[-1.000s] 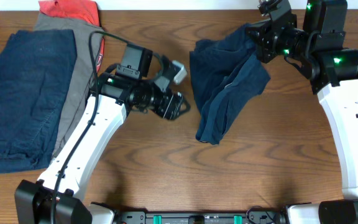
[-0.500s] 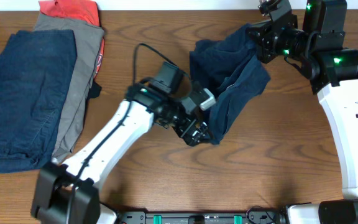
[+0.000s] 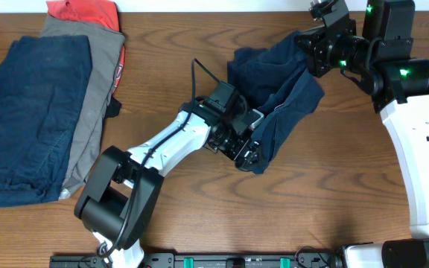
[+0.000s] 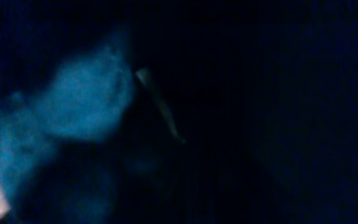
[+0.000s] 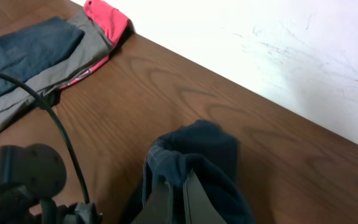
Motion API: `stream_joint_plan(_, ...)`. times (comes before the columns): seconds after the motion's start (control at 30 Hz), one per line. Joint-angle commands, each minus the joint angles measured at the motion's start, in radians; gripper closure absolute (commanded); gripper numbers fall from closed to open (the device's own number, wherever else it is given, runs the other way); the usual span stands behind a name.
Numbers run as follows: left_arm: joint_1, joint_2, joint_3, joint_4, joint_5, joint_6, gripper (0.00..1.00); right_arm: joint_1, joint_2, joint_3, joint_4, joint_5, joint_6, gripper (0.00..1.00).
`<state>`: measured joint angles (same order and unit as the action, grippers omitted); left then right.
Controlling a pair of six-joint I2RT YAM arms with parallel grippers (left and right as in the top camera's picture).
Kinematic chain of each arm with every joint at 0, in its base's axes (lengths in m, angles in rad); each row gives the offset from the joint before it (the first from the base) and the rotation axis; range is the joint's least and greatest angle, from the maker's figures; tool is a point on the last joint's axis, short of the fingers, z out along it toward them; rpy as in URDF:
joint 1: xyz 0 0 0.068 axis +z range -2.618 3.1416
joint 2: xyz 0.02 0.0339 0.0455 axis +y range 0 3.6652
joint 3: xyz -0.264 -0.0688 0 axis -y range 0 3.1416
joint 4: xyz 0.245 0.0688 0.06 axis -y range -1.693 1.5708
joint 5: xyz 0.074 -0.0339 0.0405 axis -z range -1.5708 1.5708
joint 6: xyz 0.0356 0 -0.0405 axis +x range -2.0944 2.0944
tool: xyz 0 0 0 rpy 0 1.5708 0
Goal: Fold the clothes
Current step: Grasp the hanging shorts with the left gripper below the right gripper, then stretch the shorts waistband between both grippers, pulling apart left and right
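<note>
- A brown wooden table (image 3: 334, 193) with wavy grain fills the view. A plain white wall (image 5: 278, 50) runs along its far edge.
- Four soft fabric garments lie on the table: three stacked at the far left and one apart at the upper middle.
- In the stack, a broad, lightly creased navy piece (image 3: 28, 112) lies on top. A grey piece (image 3: 88, 89) shows as a long strip beside it. A red-orange piece (image 3: 84, 11) peeks out at the far end.
- The navy shorts (image 3: 274, 97) are crumpled. They are bunched at the upper right corner and drape across the wood in loose folds.
- The right gripper (image 3: 309, 46) has its two fingers pinched tight on that bunched corner of the shorts.
- The left gripper (image 3: 248, 152) is in against the lower hem of the shorts. Its wrist camera gives only dark, blurred blue cloth, so I cannot tell whether its jaws are apart or hold anything.
- Both arms have white links and black joints.
</note>
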<state>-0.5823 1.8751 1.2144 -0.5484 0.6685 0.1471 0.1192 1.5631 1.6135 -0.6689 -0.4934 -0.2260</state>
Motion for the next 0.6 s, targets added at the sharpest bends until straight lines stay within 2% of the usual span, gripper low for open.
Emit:
stream_joint_plan(0.0, 0.003, -0.005, -0.007, 0.009, -0.007, -0.03, 0.56, -0.002, 0.005, 0.007, -0.001, 0.026, 0.012, 0.99)
stream_joint_plan(0.03, 0.008, -0.007, -0.006, 0.01, -0.007, -0.03, 0.81, -0.003, 0.005, 0.007, 0.0, 0.026, 0.012, 0.99)
stream_joint_plan(0.07, 0.011, -0.011, -0.005, 0.011, -0.007, -0.034, 0.94, -0.005, 0.005, 0.007, 0.003, 0.026, 0.012, 0.99)
stream_joint_plan(0.27, 0.082, -0.087, 0.03, 0.011, -0.007, -0.056, 0.94, -0.037, 0.004, 0.007, 0.031, 0.035, 0.013, 0.99)
stream_joint_plan(0.57, 0.313, -0.379, 0.189, 0.013, -0.008, -0.06, 0.94, -0.143, -0.006, 0.01, 0.094, 0.101, 0.032, 0.99)
